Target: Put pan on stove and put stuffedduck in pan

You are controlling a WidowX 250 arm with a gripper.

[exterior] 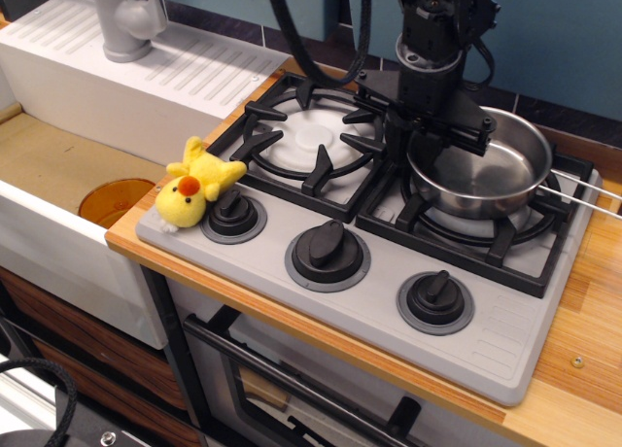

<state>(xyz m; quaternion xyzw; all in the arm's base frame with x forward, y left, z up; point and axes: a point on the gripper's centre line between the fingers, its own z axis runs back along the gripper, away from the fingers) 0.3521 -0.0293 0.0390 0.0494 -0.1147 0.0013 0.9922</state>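
Observation.image view from my end: stove first, pan sitting on its right grate with my claw at the far-left rim, can't tell if it's clamped or apart. Stuffedduck lies on the front-left corner by the left knob; looks soft and light, so I'd pinch the body. No readable labels anywhere.

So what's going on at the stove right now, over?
Gripper at the far-left rim of the pan, grip unclear. Pan over the stove's right burner. Stuffedduck on the stove's left corner, untouched. Nothing between them but grates.
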